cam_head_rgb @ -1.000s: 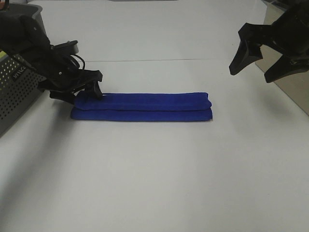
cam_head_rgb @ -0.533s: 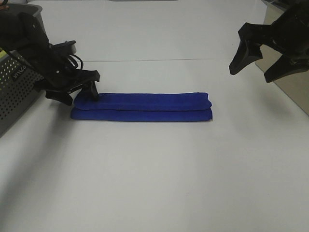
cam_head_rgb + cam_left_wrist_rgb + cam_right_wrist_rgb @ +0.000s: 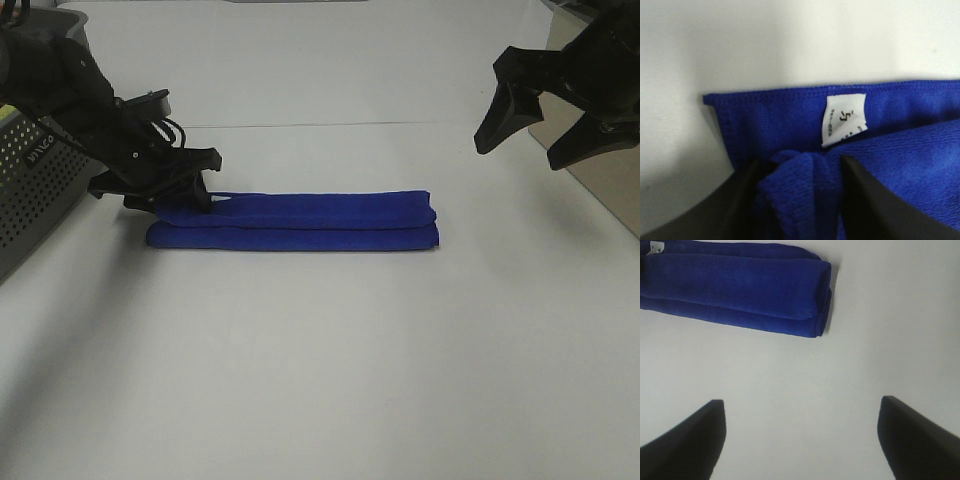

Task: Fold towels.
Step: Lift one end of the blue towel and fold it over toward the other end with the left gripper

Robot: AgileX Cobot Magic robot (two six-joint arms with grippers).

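White table (image 3: 320, 380), seen from high, bears the folded blue towel (image 3: 300, 220) at centre, its left end newly pinched by the left gripper (image 3: 190, 195); left wrist view: fingers (image 3: 740, 200) clamp bunched cloth near the white tag (image 3: 844, 119), so the next fold appears ready to begin; right wrist view: right gripper (image 3: 800, 410) gapes wide, clear of the towel.

A broad white tabletop (image 3: 320, 380) under soft, even light, crossed by a faint seam (image 3: 350, 124), meets a grey perforated bin (image 3: 30, 190) (left edge) and a tan box (right edge).
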